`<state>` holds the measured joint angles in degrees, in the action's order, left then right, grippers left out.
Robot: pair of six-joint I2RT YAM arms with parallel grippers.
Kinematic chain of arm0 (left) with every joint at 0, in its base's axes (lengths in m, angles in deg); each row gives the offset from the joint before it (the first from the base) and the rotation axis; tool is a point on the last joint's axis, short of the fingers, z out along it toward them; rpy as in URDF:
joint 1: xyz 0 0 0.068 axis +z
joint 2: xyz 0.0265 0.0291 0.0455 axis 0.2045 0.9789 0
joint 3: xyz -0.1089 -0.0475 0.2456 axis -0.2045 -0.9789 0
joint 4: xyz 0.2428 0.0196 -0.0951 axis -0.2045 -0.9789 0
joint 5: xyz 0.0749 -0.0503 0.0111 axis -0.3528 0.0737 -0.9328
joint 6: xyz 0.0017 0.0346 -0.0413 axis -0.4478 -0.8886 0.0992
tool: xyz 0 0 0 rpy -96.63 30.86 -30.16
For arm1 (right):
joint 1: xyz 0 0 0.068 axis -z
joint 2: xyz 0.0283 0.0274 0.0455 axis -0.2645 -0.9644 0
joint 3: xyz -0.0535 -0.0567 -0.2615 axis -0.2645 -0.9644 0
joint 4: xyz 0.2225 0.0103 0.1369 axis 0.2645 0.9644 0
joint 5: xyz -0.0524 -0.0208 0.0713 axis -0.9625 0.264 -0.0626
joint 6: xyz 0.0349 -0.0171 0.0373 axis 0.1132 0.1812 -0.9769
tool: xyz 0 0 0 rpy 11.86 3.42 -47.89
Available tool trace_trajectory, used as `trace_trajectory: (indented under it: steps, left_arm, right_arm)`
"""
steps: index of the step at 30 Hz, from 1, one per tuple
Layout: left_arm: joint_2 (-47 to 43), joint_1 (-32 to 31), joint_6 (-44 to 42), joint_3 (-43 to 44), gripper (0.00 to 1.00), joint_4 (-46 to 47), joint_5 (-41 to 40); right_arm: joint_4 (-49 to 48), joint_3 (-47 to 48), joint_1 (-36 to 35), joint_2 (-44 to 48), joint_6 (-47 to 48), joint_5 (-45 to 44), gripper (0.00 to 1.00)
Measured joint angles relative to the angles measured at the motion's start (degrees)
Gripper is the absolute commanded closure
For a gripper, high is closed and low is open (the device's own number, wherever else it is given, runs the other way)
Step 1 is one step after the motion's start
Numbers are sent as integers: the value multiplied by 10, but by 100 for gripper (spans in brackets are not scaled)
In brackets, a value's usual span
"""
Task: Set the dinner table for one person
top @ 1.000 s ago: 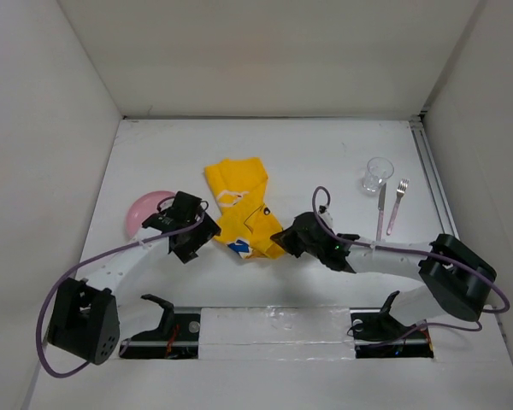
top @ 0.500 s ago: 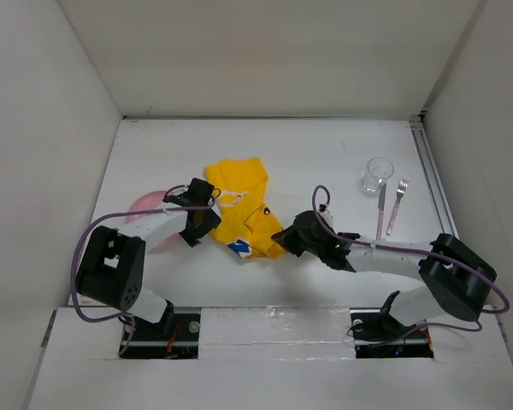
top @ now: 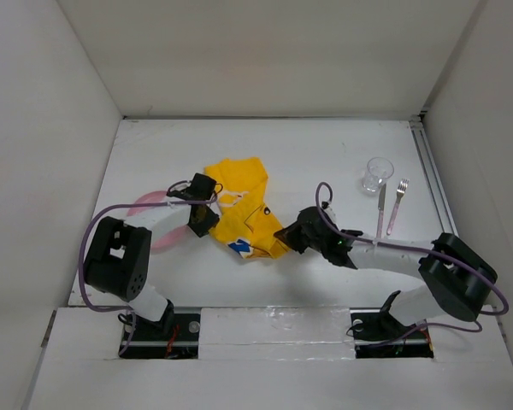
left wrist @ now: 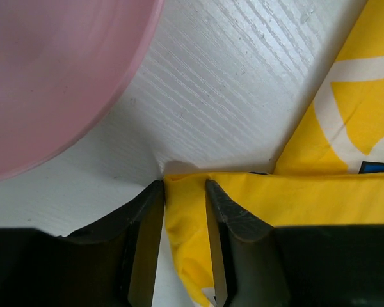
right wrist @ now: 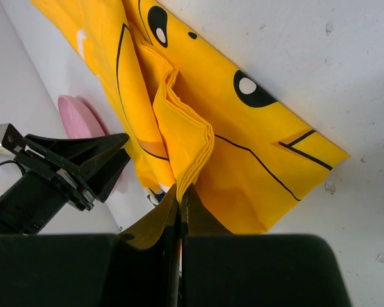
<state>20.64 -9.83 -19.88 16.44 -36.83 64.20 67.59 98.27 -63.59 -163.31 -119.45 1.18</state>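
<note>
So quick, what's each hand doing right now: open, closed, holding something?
Left hand: partly open, closing on an edge of the yellow cloth.
Right hand: closed, pinching a fold of the same cloth.

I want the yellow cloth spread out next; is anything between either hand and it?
Nothing visible: the left hand is closing on the yellow cloth and the right hand pinches it. The pink plate lies left of it, apart.

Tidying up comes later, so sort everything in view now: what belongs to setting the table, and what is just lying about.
Belongs to the job: dinner table, yellow placemat (left hand is closing on it, right hand pinches it), pink plate, clear glass, knife, fork.

Just lying about: nothing loose that I can see; only the arms' purple cables trail there.
</note>
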Motion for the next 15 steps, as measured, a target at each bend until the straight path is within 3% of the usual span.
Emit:
trace_trajectory:
  steps: [2, 4, 5, 15]
  left_arm:
    - [0, 0, 1, -2, 80, 2, 7]
    - [0, 0, 5, -4, 97, 4, 12]
    - [0, 0, 6, -7, 100, 6, 14]
    - [-4, -13, 4, 6, 100, -18, 14]
  right_arm:
    - [0, 0, 4, 0, 2, 4, 100]
    - [-1, 0, 9, 0, 4, 7, 100]
    - [-1, 0, 10, 0, 5, 8, 100]
    - [-6, 4, 31, 0, 31, 24, 100]
